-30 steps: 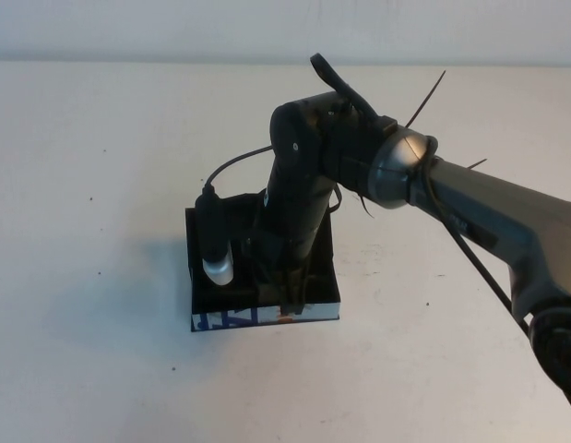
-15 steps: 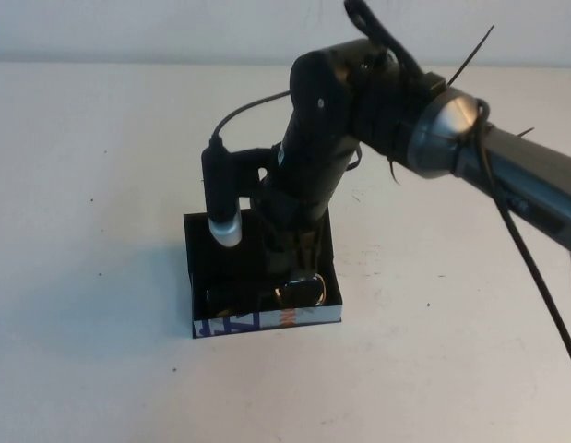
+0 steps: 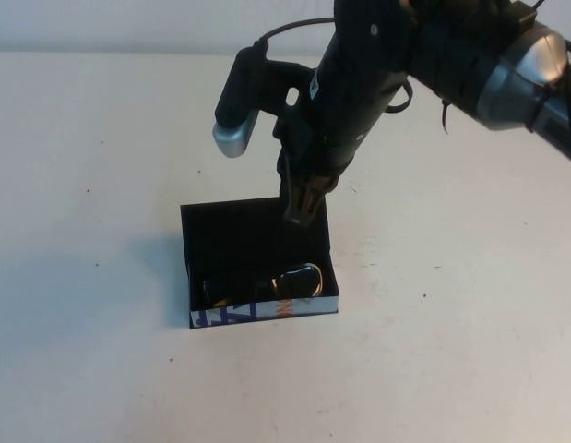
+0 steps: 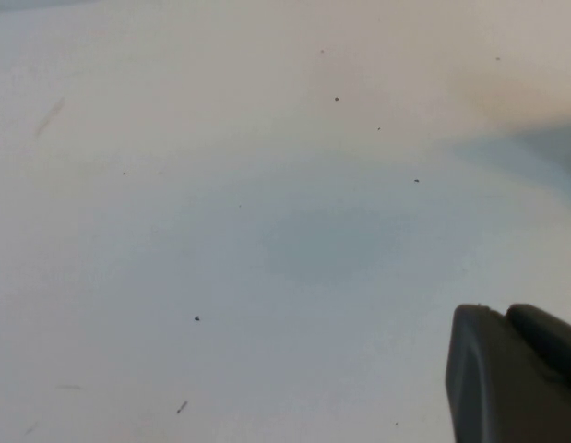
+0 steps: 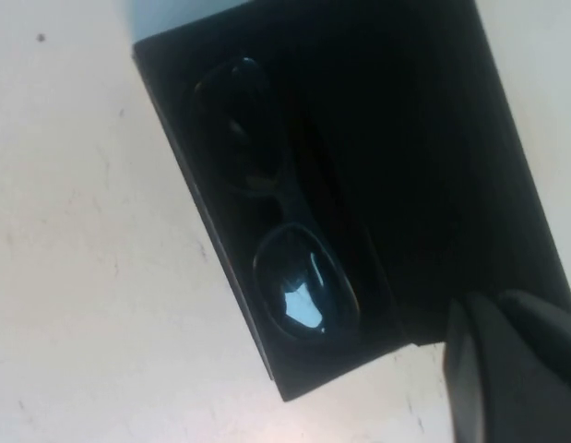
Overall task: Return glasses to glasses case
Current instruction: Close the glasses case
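Right claw (image 3: 301,210) hangs above the rear part of the open glasses case (image 3: 253,242), its fingers close together with nothing between them.

Inside the case, along its printed white front edge, lie the glasses (image 3: 267,287), lenses up. Left claw (image 4: 516,374) sits over bare counter (image 3: 101,185); whether it is open cannot be told.

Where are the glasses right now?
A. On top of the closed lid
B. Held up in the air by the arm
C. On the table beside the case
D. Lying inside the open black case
D: the glasses lie in the open glasses case, along its white front edge, while the right gripper hangs above it, holding nothing; the left gripper is over bare table.
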`<action>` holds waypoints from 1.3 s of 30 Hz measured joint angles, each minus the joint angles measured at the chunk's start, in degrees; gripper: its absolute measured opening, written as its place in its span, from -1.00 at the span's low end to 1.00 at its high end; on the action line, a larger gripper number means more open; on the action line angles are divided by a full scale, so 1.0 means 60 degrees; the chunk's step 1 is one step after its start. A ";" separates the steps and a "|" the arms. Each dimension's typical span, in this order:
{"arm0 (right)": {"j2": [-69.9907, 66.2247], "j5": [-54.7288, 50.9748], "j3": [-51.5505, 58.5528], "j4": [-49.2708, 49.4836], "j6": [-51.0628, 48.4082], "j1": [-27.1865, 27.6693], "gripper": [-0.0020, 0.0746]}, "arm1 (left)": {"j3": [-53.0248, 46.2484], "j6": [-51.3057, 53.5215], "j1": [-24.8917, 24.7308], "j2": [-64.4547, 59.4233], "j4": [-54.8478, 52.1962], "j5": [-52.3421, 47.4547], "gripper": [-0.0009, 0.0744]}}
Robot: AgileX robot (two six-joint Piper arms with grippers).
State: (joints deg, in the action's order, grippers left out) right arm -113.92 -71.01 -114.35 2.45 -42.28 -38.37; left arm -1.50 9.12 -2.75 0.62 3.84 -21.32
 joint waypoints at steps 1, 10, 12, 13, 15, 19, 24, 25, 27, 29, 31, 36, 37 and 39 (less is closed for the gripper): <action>0.0000 0.0000 0.0000 0.0000 0.0133 0.0059 -0.97 | 0.0000 0.0000 0.0000 0.0000 0.0000 0.0000 -0.98; 0.0015 -0.0020 0.0000 0.0148 0.0353 0.0170 -0.98 | 0.0000 0.0066 0.0000 0.0000 -0.0163 0.0056 -0.98; 0.0015 -0.0020 0.0000 0.0149 0.0353 0.0170 -0.98 | 0.0000 -0.0079 0.0000 0.0000 -0.0327 0.0419 -0.98; 0.0015 -0.0020 0.0000 0.0149 0.0371 0.0170 -0.98 | 0.0000 -0.0413 0.0000 0.0000 -0.0175 0.0797 -0.98; 0.0015 -0.0020 0.0000 0.0149 0.0374 0.0170 -0.98 | 0.0000 -0.1572 0.0000 0.0000 0.0749 0.1594 -0.98; 0.0015 -0.0020 0.0000 0.0169 0.0581 0.0170 -0.98 | 0.0000 -0.3583 0.0000 0.0000 0.2745 0.2507 -0.98; 0.0015 -0.0035 0.0000 0.0277 0.0609 0.0170 -0.98 | 0.0000 -0.4106 0.0000 0.0000 0.3360 0.2979 -0.98; 0.0015 -0.0035 0.0000 0.0342 0.0609 0.0170 -0.98 | 0.0000 -0.4124 0.0000 0.0000 0.3360 0.3090 -0.98; 0.0015 -0.0035 0.0000 0.0431 0.0609 0.0170 -0.98 | 0.0000 -0.4124 0.0000 0.0000 0.3360 0.3104 -0.98; 0.0015 -0.0035 0.0000 0.0497 0.0609 0.0170 -0.98 | 0.0143 -0.3963 -0.0038 0.0000 0.3360 0.2406 -0.98; 0.0015 -0.0035 0.0000 0.0520 0.0609 0.0170 -0.98 | 0.0615 -0.3479 -0.0283 -0.0292 0.3383 0.1548 -0.98; 0.0015 -0.0035 0.0000 0.0557 0.1157 0.0170 -0.98 | 0.2127 -0.1024 -0.1165 -0.2442 0.4246 0.0218 -0.98; 0.0015 -0.0035 0.0000 0.0557 0.1349 0.0170 -0.98 | 0.2434 -0.0352 -0.1393 -0.3051 0.4565 0.0091 -0.98; 0.0015 -0.0018 0.0000 0.0557 0.1672 0.0170 -0.98 | 0.2942 0.0945 -0.1851 -0.4222 0.5286 -0.0016 -0.98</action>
State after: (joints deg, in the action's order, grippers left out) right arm -113.83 -71.12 -114.35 5.79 -32.25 -37.35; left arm 16.16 14.79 -13.85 -24.71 35.55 -21.42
